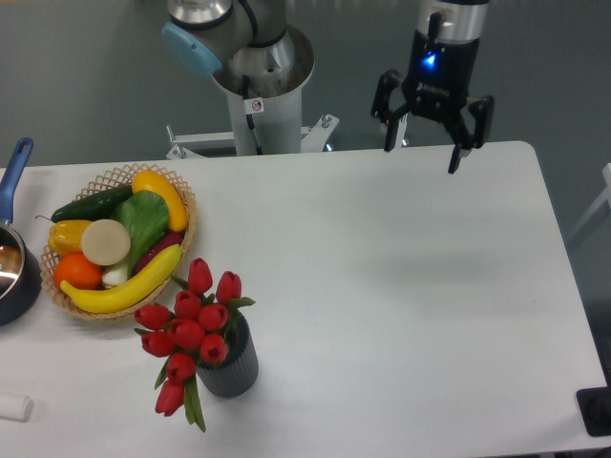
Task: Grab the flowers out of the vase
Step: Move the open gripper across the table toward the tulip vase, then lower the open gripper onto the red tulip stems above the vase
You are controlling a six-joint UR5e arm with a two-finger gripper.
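Observation:
The flowers [191,329], a bunch of red tulip buds with green stems and leaves, stand in the vase [231,365], a small dark grey ribbed cylinder near the table's front left. Some buds droop over the vase's left side. My gripper [421,158] hangs open above the table's far edge, right of centre, far from the flowers, with nothing between its fingers.
A wicker basket [181,250] of fruit and vegetables sits just behind the flowers at the left. A dark pot with a blue handle [13,168] is at the left edge. A small white object [13,407] lies at the front left corner. The arm's base [256,86] stands behind the table.

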